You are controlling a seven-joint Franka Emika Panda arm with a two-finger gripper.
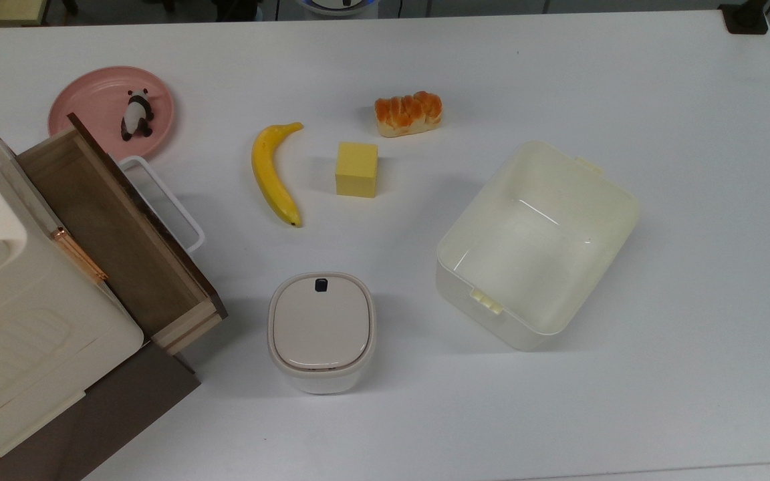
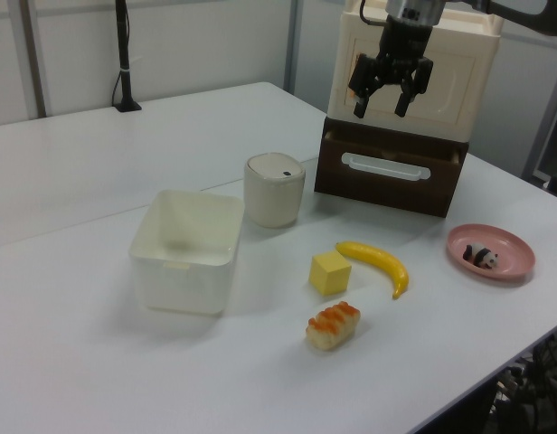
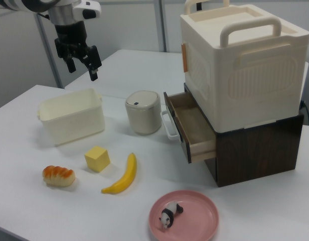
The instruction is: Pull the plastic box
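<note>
The tool (image 2: 384,98) is hanging released, fingers spread and gripping nothing, high above the bench (image 1: 659,374). The plastic box (image 1: 537,244) is sitting empty on the bench, well apart from the tool, near the small lidded bin (image 1: 321,331).

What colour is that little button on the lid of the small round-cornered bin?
The button is black, set in the bin's beige lid; the top view shows it best.
</note>
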